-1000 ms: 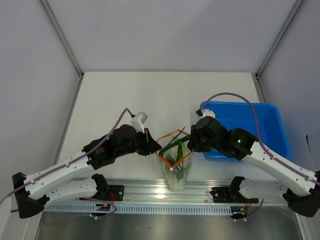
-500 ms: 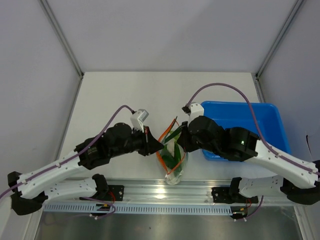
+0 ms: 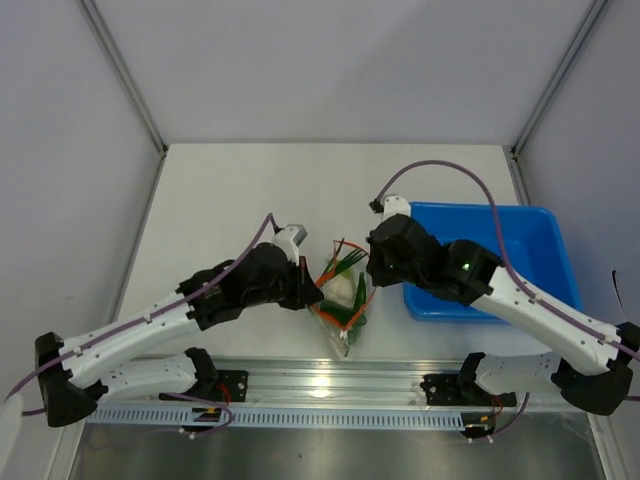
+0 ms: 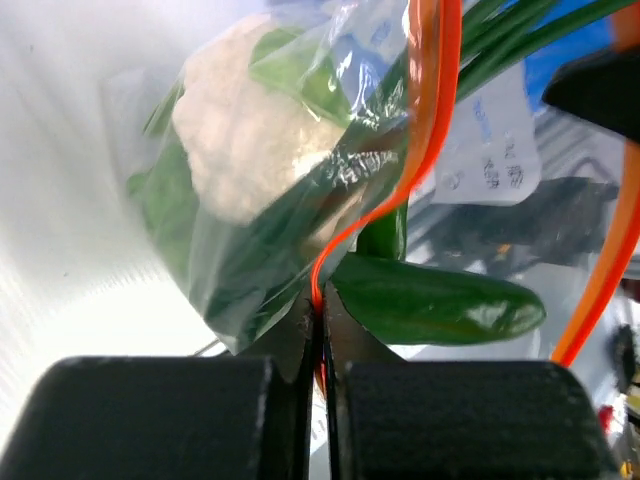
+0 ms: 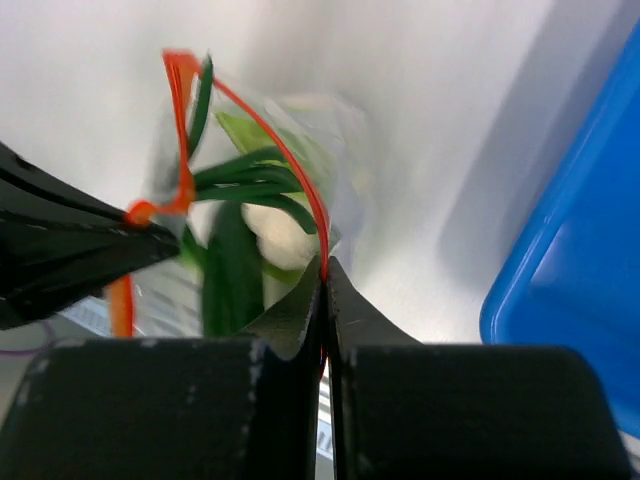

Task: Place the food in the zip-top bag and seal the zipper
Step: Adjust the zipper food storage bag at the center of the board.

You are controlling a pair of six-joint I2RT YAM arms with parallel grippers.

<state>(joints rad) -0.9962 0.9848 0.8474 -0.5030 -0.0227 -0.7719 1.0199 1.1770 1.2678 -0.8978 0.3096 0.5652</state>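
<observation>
The zip-top bag (image 3: 341, 305) sits on the counter (image 3: 240, 190) between the 2 arms, just left of the blue bin (image 3: 500, 250). The food (image 4: 240, 150) is already inside: a pale whitish head wrapped in leaves, plus darker green pieces. The left fingers (image 4: 316, 330) are closed on the orange-red zipper (image 4: 432, 120) at one side of the mouth, as they were 1 second ago. What has changed is the right side. The right fingers (image 5: 323, 285), partly apart then, have now clamped shut on the opposite side of the zipper. Meanwhile the mouth, a wide diamond 1 second ago, is still open. That reads as filling done and sealing not yet begun. Some long green stems seem to poke past the strip at the far end, though the wrist views are too blurred to be sure. If they do, they could stop the track closing there.
</observation>
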